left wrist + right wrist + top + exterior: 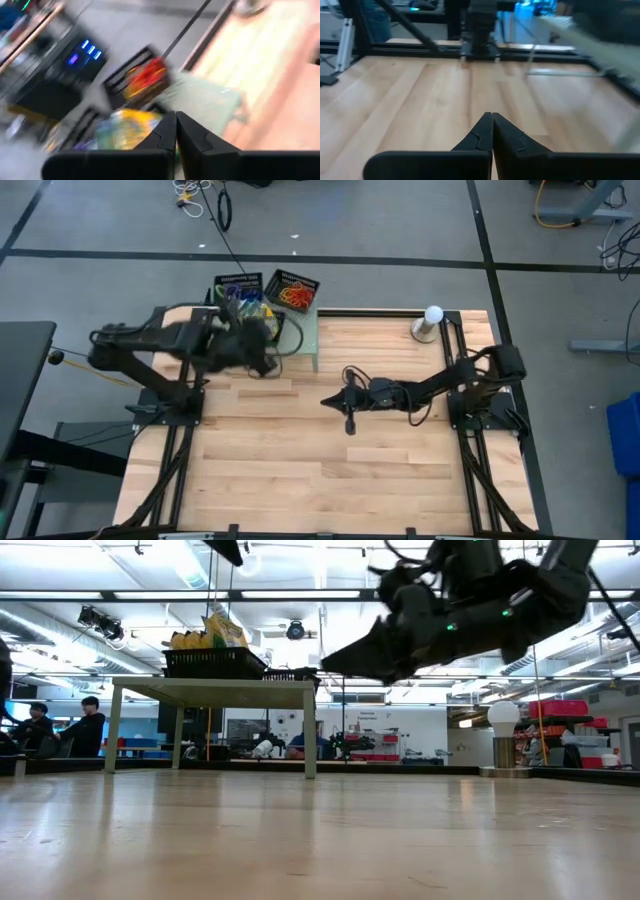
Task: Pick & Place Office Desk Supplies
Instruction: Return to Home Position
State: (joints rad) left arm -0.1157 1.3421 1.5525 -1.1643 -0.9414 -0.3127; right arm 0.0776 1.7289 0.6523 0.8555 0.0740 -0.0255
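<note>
A small pale-green side table [308, 330] stands at the far left of the wooden table. It carries three black mesh trays. One tray holds yellow-and-green crayon boxes [243, 298] [127, 131] [205, 637], another red and orange rubber bands [293, 292] [146, 78]. My left gripper [176, 122] hovers shut just short of the crayon tray, a blurred dark shape in the high view [258, 330]. Nothing shows between its fingers. My right gripper [333, 402] [492, 120] [328, 664] is shut and empty. It hangs above the middle of the table and points toward the table's left.
A white ball-topped grey stand [431, 321] [503, 736] sits at the far right corner. Bare wooden boards [300, 480] stretch across the near half of the table. In the low view, people [35, 725] sit in the room beyond the table.
</note>
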